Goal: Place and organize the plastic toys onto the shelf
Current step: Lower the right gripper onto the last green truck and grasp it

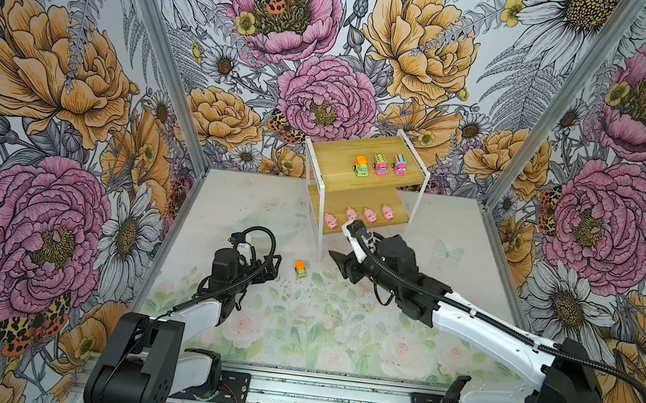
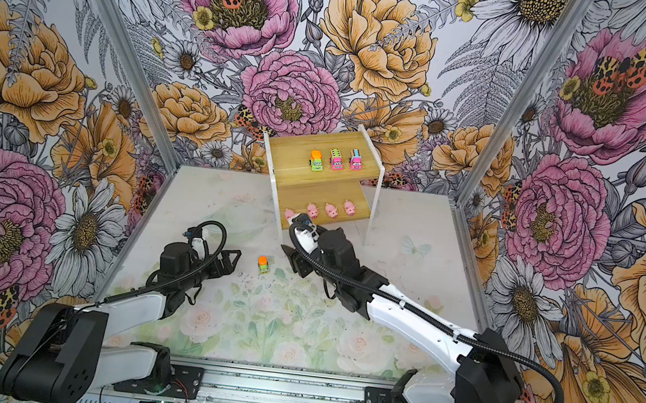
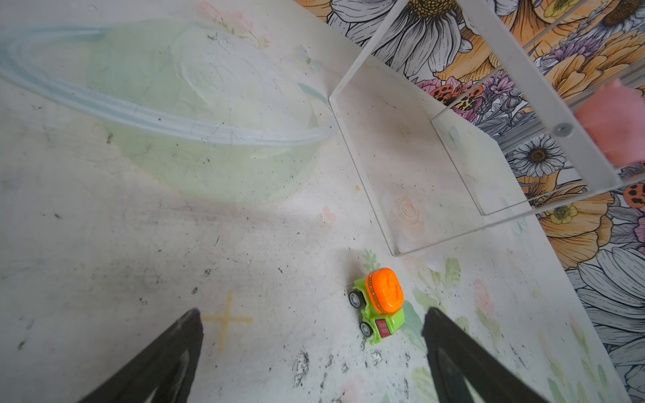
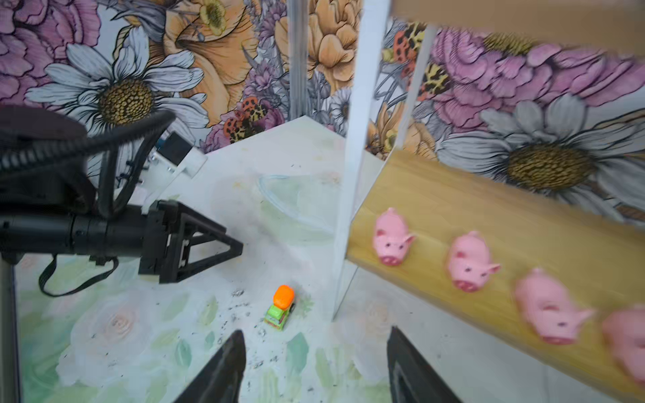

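In both top views the shelf [image 1: 331,155] stands at the upper middle of the frame, at the back of the worktop [image 1: 338,338]. Three toys sit in a row on its upper board: an orange-and-green truck [image 1: 361,166], a green-topped pink truck [image 1: 380,164] and a blue-topped pink truck [image 1: 400,164]. Four pink pigs [image 1: 370,215] line the front of the lower board. One loose truck [image 1: 300,269], orange and green, stands on the worktop at the middle of the frame, lower left of the shelf. The left pincer [image 1: 278,268] lies just left of it and the right pincer [image 1: 338,264] near its right, below the shelf's front left leg. Neither touches the loose truck.

In the left wrist view the left pincer [image 3: 311,314] is spread wide and holds nothing. The loose truck [image 3: 378,307] stands on the worktop between the two fingertips, nearer one of them, touching neither. Beyond it rises the shelf's white frame [image 3: 544,97], with a blurred pink pig at the picture's edge.

In the right wrist view the right pincer [image 4: 316,333] is parted and empty. The loose truck [image 4: 281,307] stands ahead of its tips, near the shelf's white leg [image 4: 349,209]. The left arm's black finger points at the truck from the left. The four pink pigs [image 4: 469,261] stand in a row on the lower board, snouts toward its front edge.
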`<state>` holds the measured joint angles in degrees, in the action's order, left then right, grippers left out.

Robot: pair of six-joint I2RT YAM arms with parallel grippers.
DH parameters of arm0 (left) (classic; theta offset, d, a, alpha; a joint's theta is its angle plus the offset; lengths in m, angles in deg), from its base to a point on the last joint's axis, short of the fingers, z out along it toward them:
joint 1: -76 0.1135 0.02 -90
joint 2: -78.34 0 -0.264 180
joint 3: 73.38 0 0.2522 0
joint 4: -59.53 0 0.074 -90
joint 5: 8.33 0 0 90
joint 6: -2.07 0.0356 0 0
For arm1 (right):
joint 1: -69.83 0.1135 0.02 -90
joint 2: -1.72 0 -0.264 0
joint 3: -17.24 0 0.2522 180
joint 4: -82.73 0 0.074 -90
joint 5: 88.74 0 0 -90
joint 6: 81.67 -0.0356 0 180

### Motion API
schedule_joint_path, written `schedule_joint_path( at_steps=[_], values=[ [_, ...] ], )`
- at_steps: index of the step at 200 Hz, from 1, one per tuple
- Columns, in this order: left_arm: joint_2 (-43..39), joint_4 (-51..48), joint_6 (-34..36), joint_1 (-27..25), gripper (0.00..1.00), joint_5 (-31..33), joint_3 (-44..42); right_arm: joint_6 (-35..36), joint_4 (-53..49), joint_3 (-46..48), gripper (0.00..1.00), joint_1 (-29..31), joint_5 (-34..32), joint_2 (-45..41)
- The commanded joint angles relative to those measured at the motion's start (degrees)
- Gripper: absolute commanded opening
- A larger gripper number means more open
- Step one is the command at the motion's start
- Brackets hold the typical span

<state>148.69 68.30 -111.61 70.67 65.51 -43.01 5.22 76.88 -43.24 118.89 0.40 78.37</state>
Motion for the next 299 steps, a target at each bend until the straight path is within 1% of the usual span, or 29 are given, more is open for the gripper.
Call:
schedule_joint_path(
  at_steps=[1, 11, 25, 46, 73, 105, 173, 237, 299],
  values=[
    [0.7, 1.3, -0.4, 0.8, 0.99, -1.4, 0.8, -5.6, 26.5, 9.2, 0.65, 3.0, -6.0, 2.2],
    [0.6, 1.2, -0.4, 0.9, 0.99, -1.4, 0.8, -5.8, 31.9, 11.7, 0.65, 4.9, -9.1, 5.6],
    [0.6, 1.2, -0.5, 0.8, 0.99, -1.4, 0.8, -6.5, 35.9, 12.2, 0.65, 7.4, -13.7, 11.3],
    [0.6, 1.3, -0.6, 1.1, 0.99, -1.4, 0.7, -6.8, 43.7, 11.3, 0.65, 10.2, -16.8, 20.4],
    [0.5, 1.4, -0.8, 1.2, 0.99, -1.4, 0.6, -7.8, 47.7, 7.2, 0.65, 10.9, -17.9, 29.7],
    [0.6, 1.4, -0.8, 1.4, 0.99, -1.5, 0.6, -8.7, 47.8, 2.6, 0.64, 10.8, -17.9, 36.1],
    [0.9, 1.4, -0.8, 1.5, 0.99, -1.8, 0.8, -10.8, 46.4, -3.2, 0.63, 9.7, -18.0, 43.5],
    [1.2, 1.4, -0.8, 1.5, 0.99, -1.9, 0.9, -12.5, 45.4, -5.7, 0.62, 7.9, -17.5, 46.6],
    [1.4, 1.3, -0.8, 1.5, 0.99, -2.0, 1.1, -13.3, 43.4, -8.5, 0.61, 7.8, -15.9, 49.0]
  ],
)
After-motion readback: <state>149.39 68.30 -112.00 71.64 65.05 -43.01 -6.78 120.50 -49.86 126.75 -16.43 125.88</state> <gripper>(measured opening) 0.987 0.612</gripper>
